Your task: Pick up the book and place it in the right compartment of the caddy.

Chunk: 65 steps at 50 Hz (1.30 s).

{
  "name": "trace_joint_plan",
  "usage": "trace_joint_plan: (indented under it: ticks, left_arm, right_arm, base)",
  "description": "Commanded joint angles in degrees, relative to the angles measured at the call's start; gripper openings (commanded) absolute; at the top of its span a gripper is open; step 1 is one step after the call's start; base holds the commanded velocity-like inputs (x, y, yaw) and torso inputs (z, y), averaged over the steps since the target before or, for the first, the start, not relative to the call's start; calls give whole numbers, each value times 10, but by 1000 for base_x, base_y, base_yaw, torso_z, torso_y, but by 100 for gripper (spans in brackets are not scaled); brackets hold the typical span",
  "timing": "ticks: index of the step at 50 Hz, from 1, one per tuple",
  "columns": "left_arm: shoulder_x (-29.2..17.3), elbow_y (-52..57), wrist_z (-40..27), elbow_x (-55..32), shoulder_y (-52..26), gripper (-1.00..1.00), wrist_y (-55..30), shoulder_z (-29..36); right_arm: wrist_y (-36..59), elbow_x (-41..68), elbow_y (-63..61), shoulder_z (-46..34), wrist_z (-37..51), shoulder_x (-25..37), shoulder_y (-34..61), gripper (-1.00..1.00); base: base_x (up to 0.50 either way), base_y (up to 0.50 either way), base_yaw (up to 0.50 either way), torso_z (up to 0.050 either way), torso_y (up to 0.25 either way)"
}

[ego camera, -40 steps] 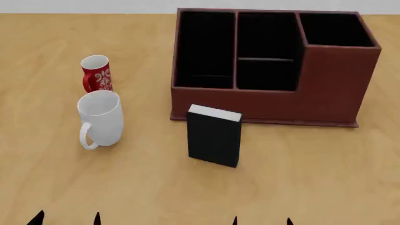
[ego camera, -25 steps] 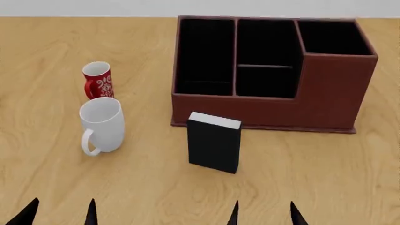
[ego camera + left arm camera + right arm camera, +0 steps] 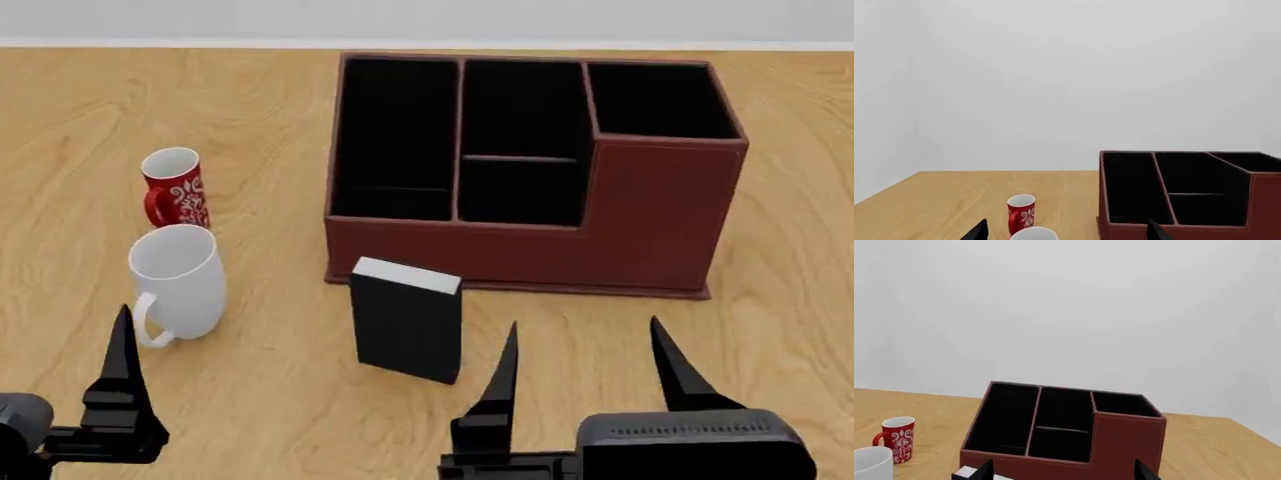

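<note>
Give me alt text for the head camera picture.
A black book stands upright on a wooden table, just in front of a reddish-brown caddy with empty black compartments. A white mug and red mug stand left; both end effectors show at the bottom edge.

One book (image 3: 407,320), one caddy (image 3: 661,225), two mugs, white (image 3: 178,283) and red (image 3: 175,187), and two claws, left (image 3: 123,385) and right (image 3: 587,375).
</note>
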Motion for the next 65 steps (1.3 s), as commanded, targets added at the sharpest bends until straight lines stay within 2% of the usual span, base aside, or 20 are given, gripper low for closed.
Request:
trace_joint_plan:
  ticks: [1,23,65]
  left_arm:
    - [-14,19,-8,-10,-5,100,-9,-1]
    - [-34,10,-19,-4,15,100,22,4]
    - [-50,25,-29,-33,17,100,22,6]
  right_arm:
    - [4,16,-25,7,-1,14,-11,100]
    - [11,42,-37,12,3,26,-20,100]
    - [2,43,-21,-15,19,43,-13,100]
  base:
    - [0,-500,0,50,0]
    - [55,-479,0,49,0]
    - [412,-318,0,0,0]
